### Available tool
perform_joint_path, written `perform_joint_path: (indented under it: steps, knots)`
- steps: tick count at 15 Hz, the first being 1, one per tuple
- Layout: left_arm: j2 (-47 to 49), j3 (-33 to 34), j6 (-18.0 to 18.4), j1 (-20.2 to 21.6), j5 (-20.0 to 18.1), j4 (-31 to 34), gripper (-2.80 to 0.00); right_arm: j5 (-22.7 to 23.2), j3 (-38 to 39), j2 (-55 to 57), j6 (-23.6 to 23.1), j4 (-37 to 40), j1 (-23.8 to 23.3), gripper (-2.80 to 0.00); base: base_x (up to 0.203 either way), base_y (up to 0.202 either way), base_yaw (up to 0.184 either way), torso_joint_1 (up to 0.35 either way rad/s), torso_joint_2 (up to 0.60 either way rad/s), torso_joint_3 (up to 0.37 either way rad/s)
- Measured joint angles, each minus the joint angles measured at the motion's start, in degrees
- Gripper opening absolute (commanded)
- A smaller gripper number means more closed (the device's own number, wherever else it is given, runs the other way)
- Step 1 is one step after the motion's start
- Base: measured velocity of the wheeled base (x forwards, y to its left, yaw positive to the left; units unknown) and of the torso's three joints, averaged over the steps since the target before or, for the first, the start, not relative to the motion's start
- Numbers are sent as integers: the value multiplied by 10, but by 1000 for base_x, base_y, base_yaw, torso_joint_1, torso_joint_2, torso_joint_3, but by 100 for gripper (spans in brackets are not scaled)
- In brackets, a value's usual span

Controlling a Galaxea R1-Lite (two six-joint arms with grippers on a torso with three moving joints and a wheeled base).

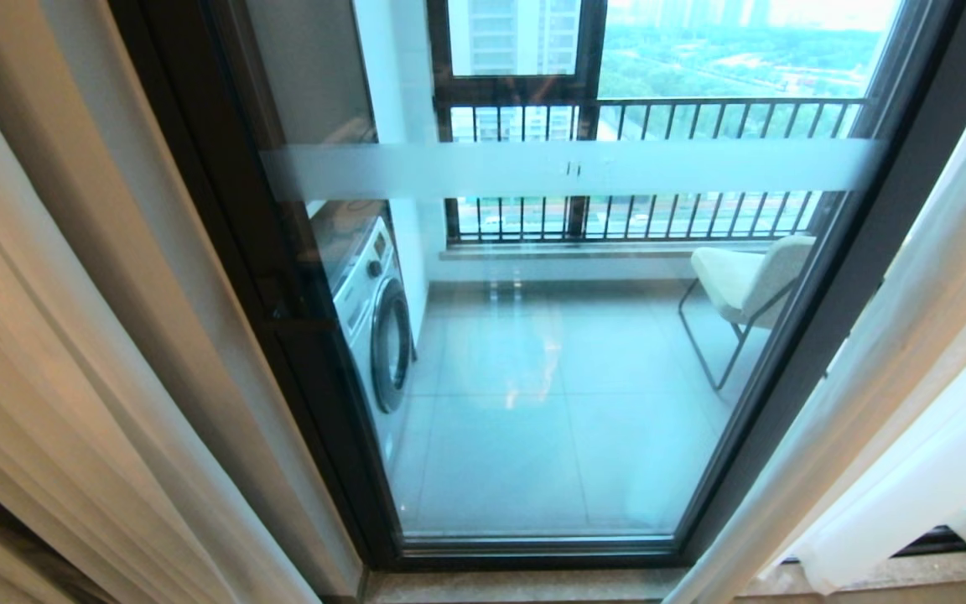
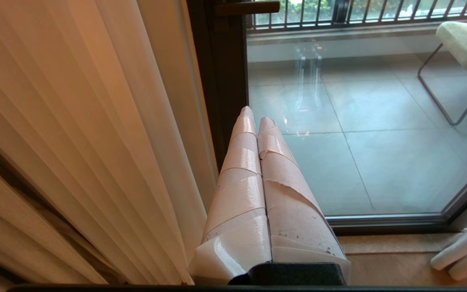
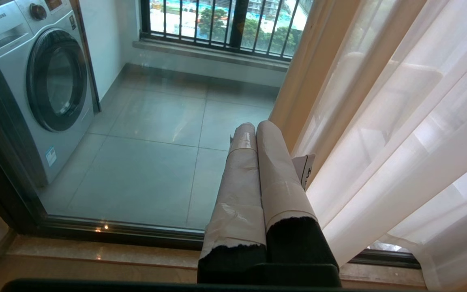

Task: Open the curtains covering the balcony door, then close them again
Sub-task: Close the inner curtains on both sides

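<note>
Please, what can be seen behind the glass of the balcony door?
Behind the balcony door stand a washing machine, a pale chair and a black railing on a grey tiled floor. The frosted stripe blurs part of the railing; the curtains cover whatever lies further right.

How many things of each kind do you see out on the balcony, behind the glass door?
Washing machine: 1
Chair: 1
Railing: 1
Total: 3
</note>
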Motion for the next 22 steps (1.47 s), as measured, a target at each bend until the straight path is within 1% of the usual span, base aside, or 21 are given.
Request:
perform_joint_path:
  steps: [2, 8, 9, 11, 12, 14, 16, 22]
  knots:
    - [0, 1, -3, 0, -6, -2, -280, 0, 0, 0, 0, 0, 0, -280, 0, 0, 0, 0, 0, 0]
    - [0, 1, 1, 0, -3, -3, -280, 0, 0, 0, 0, 0, 0, -280, 0, 0, 0, 0, 0, 0]
    - [0, 1, 3, 0, -3, -3, -280, 0, 0, 0, 0, 0, 0, -280, 0, 0, 0, 0, 0, 0]
    - [0, 2, 30, 0, -11, -7, -280, 0, 0, 0, 0, 0, 0, -280, 0, 0, 0, 0, 0, 0]
    - [0, 2, 37, 0, -15, -7, -280, 0, 0, 0, 0, 0, 0, -280, 0, 0, 0, 0, 0, 0]
    - [0, 1, 42, 0, -17, -8, -280, 0, 0, 0, 0, 0, 0, -280, 0, 0, 0, 0, 0, 0]
    - [0, 1, 55, 0, -18, -8, -280, 0, 0, 0, 0, 0, 0, -280, 0, 0, 0, 0, 0, 0]
    - [0, -5, 58, 1, -17, -5, -280, 0, 0, 0, 0, 0, 0, -280, 0, 0, 0, 0, 0, 0]
